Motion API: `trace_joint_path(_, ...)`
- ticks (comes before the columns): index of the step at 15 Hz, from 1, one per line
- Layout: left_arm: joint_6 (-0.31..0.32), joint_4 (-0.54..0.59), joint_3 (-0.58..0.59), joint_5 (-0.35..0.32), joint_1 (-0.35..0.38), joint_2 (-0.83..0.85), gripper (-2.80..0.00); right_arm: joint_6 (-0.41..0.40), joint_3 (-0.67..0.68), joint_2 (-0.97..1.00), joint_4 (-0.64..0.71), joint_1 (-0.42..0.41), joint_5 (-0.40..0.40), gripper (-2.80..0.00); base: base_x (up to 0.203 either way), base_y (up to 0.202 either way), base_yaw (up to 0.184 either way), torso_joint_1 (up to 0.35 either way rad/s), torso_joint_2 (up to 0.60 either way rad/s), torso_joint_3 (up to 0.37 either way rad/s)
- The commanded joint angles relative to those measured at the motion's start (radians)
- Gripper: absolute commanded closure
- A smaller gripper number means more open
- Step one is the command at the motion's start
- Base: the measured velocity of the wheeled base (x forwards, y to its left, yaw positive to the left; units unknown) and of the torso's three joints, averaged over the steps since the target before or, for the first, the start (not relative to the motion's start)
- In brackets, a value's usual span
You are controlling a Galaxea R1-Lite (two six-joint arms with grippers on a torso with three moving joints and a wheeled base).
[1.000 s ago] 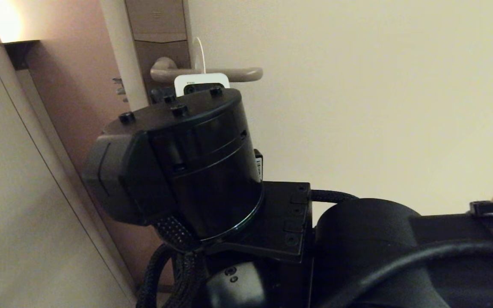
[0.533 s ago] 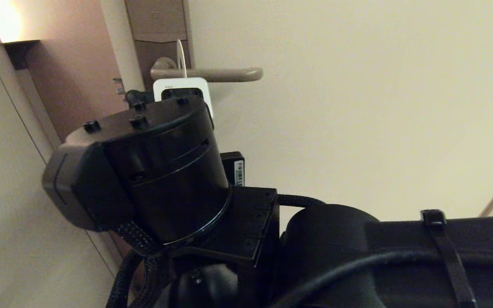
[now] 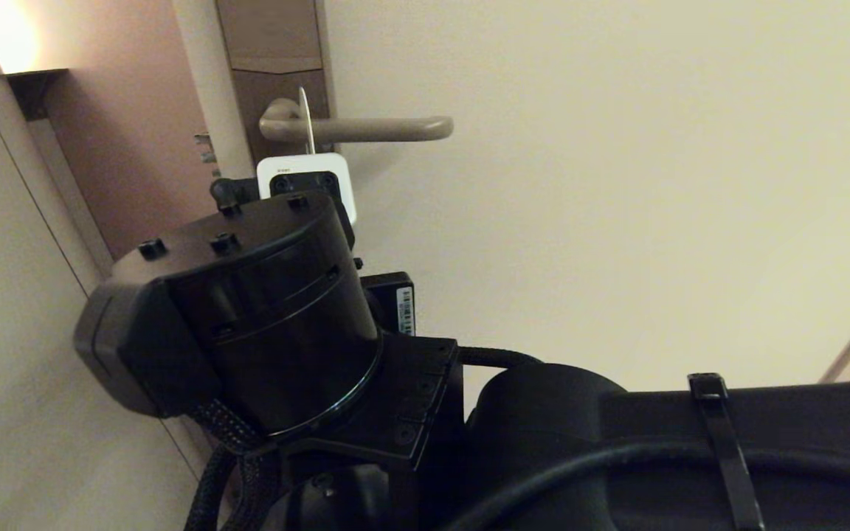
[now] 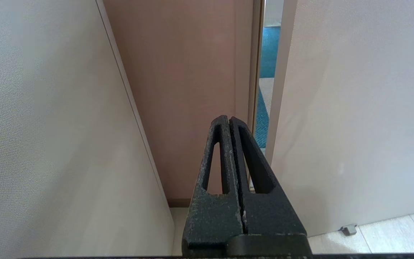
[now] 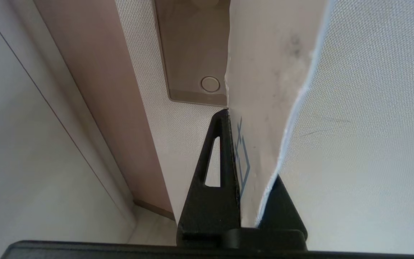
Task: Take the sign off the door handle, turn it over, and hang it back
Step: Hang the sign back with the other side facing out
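Note:
The door handle (image 3: pixel 373 129) juts rightward from the brown lock plate (image 3: pixel 274 44). The sign (image 3: pixel 305 122) shows edge-on as a thin white strip crossing the handle near its bend. I cannot tell if the handle passes through its hole. My right arm reaches up beneath it, and its wrist hides the fingers in the head view. In the right wrist view my right gripper (image 5: pixel 230 118) is shut on the sign (image 5: pixel 264 72), whose white side with blue print faces the camera. My left gripper (image 4: pixel 228 120) is shut and empty, low by the door edge.
A lit wall lamp (image 3: pixel 4 37) and a pale wall panel (image 3: pixel 19 332) stand on the left. The door's latch (image 3: pixel 204 147) sticks out of its edge. Blue carpet (image 4: pixel 270 54) shows through the door gap. A small door stop (image 4: pixel 347 229) sits on the floor.
My right wrist has moved left and a little down. The sign's edge has slid left along the handle, from its middle to the bend by the lock plate, and dropped slightly.

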Motion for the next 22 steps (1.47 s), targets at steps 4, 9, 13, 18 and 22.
trace_joint_path(4, 0.0, 0.0, 0.0, 0.0, 0.0, 0.001, 0.0, 0.002, 0.003, 0.0, 0.003, 0.0, -0.005, -2.8, 0.0, 0.0, 0.0, 0.0, 0.0, 0.0)
trace_joint_path(9, 0.001, 0.0, -0.001, 0.0, 0.0, 0.001, 0.0, 0.006, 0.017, -0.021, 0.004, 0.0, -0.005, -2.8, 0.0, 0.0, 0.0, 0.0, 0.0, 0.0)
trace_joint_path(13, 0.0, 0.0, 0.001, 0.0, 0.0, 0.001, 0.0, 0.008, 0.11, -0.103, 0.005, 0.021, 0.0, -2.8, 0.0, 0.0, 0.0, 0.0, 0.0, 0.0)
trace_joint_path(18, 0.001, 0.0, -0.001, 0.0, 0.0, 0.001, 0.0, 0.007, 0.192, -0.217, 0.021, 0.074, 0.02, -2.8, 0.0, 0.0, 0.0, 0.0, 0.0, 0.0)
trace_joint_path(22, 0.001, 0.0, 0.001, 0.0, 0.0, 0.001, 0.0, 0.006, 0.209, -0.226, 0.013, 0.097, 0.02, -2.8, 0.0, 0.0, 0.0, 0.0, 0.0, 0.0)
